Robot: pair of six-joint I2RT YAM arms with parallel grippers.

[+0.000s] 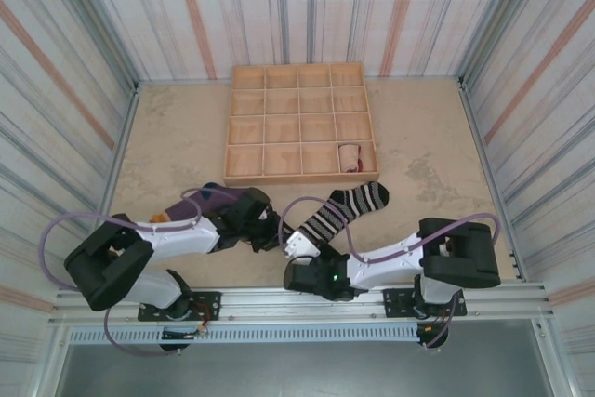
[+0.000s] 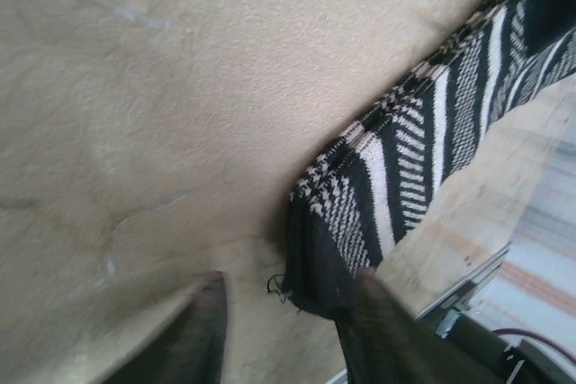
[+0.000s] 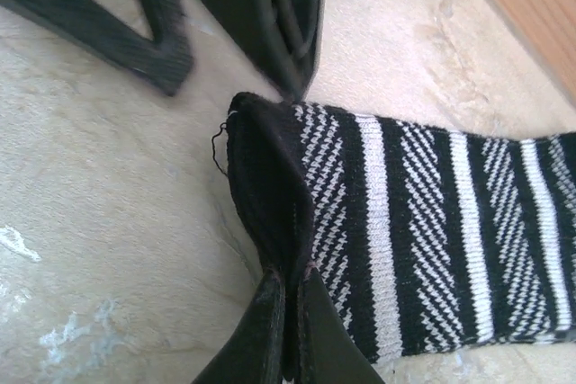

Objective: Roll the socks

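Where the right gripper [image 3: 286,334] meets the black-and-white striped fabric sock [image 3: 423,240], its two fingers are pressed together on the plain black cuff, pinching up a fold of it. The left gripper [image 2: 283,330] stands roughly half open. The cuff's corner touches one finger, and nothing is clamped between the two. The sock lies flat on the beige table [image 1: 177,137], near its front edge and between the two arms, with the toe pointing toward the tray.

From above, a purple fabric sock [image 1: 212,198] lies partly under the left arm. A light wooden tray of square compartments [image 1: 299,68] holds a rolled peach sock with dark red [image 1: 350,157] in its nearest row, rightmost compartment. The right wrist view gives the pinch close up, with the left gripper's dark fingers [image 3: 166,42] just beyond the cuff.
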